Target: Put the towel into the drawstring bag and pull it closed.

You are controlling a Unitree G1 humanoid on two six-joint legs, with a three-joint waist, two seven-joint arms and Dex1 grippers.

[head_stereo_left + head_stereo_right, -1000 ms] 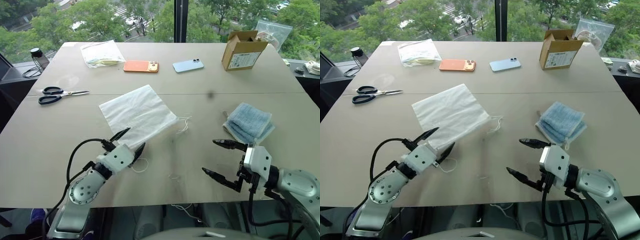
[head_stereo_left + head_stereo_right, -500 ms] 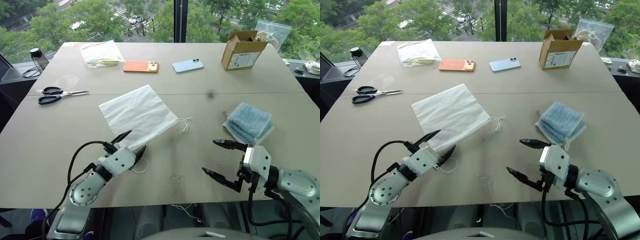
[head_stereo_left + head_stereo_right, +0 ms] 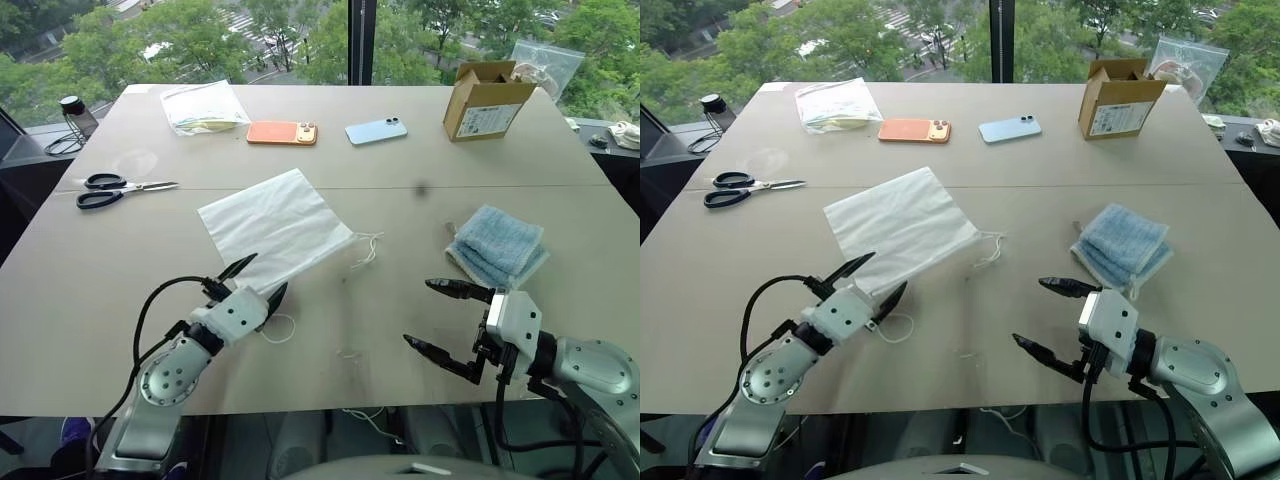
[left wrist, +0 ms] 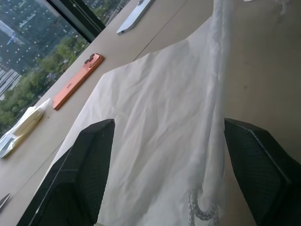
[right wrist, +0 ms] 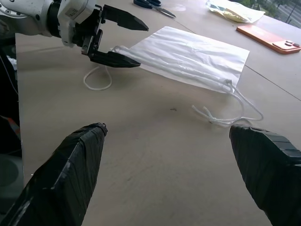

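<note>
Nothing moved — left hand open at drawstring bag corner

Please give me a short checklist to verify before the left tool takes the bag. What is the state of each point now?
1. Left tool open: ok.
2. Left tool at near corner of drawstring bag: ok.
3. Bag already gripped: not ok.
4. Bag mouth open for loading: not ok, it lies flat.
5. Towel free on table, apart from bag: ok.
6. Right tool open, empty: ok.
</note>
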